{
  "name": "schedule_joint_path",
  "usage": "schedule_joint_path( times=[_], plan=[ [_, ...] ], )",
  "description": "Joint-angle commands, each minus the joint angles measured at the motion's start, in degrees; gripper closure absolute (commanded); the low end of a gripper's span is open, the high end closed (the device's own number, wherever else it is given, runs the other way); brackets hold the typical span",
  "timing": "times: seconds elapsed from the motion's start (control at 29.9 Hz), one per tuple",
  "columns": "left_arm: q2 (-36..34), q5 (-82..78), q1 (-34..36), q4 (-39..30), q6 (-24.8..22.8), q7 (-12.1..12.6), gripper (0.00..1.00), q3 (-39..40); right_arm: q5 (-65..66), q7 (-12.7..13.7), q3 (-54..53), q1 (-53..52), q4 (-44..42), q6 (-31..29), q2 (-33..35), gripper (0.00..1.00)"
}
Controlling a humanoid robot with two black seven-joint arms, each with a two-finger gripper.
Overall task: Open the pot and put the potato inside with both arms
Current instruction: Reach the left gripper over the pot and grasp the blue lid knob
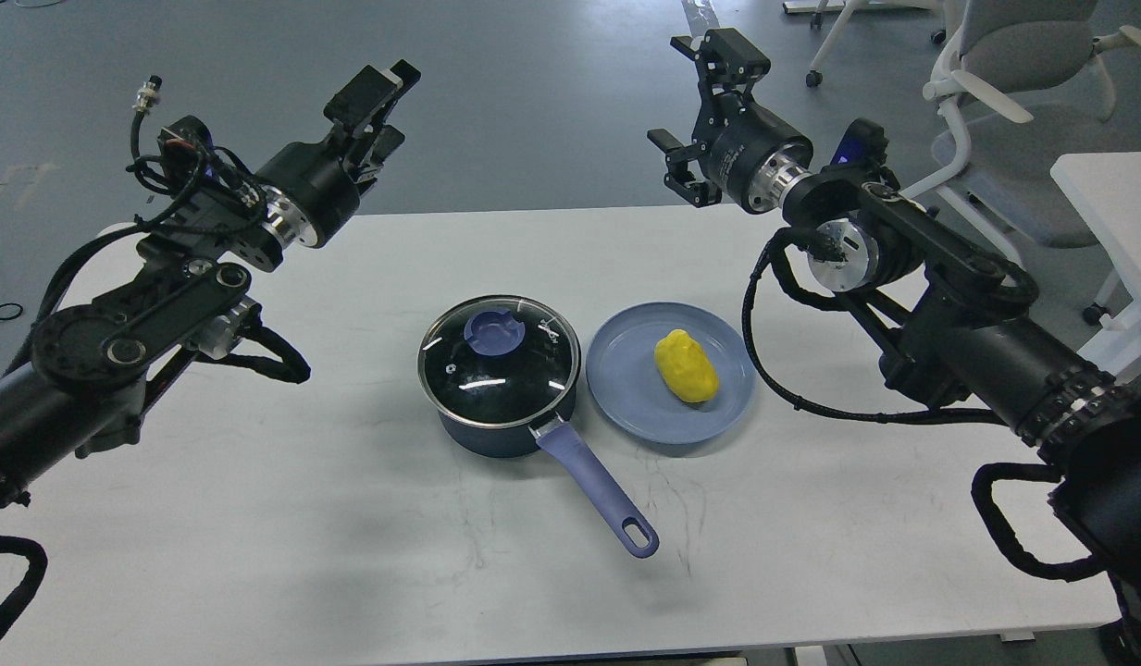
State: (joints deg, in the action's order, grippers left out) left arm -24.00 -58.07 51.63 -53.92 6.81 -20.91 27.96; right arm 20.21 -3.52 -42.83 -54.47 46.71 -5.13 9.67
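A dark pot [501, 421] with a glass lid [499, 363] and a blue knob [494, 332] stands at the middle of the white table [302, 518]. The lid is on, and the pot's purple handle [596, 486] points toward the front right. A yellow potato [686, 366] lies on a blue plate [626, 393] just right of the pot. My left gripper [380, 111] is raised beyond the table's far edge, left of the pot, turned nearly side-on, open and empty. My right gripper [695, 97] is open and empty, high behind the plate.
Office chairs [1014, 74] stand on the floor at the back right. A second white table [1116, 213] is at the right edge. Both arms stretch over the table's left and right sides.
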Motion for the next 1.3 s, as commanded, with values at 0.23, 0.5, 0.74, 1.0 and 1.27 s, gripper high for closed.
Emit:
schedule_joint_path(
  times=[0.23, 0.5, 0.74, 1.0, 1.27],
  plan=[
    [0.09, -33.39, 3.99, -2.25, 12.51, -5.46, 0.02, -9.39, -0.08, 0.18, -4.36, 4.89, 1.45, 0.03, 2.63, 0.0],
    [3.16, -47.47, 4.88, -1.46, 19.81, -7.09, 0.02, -21.44, -0.08, 0.18, -4.54, 6.04, 1.45, 0.3, 5.1, 0.0],
    [3.52, -54.87, 4.27, 2.41, 21.19, -7.09, 0.02, -26.2, -0.08, 0.18, -4.54, 6.3, 1.45, 1.79, 6.15, 0.0],
    [2.47, -52.06, 1.02, 4.34, 21.19, -7.09, 0.02, -26.38, -0.08, 0.18, -4.46, 6.65, 1.63, 2.67, 6.24, 0.0],
    [0.79, -50.39, -0.04, 4.34, 21.19, -7.09, 0.02, -26.29, -0.08, 0.18, -4.28, 6.65, 1.54, 2.76, 6.24, 0.0]
  ],
)
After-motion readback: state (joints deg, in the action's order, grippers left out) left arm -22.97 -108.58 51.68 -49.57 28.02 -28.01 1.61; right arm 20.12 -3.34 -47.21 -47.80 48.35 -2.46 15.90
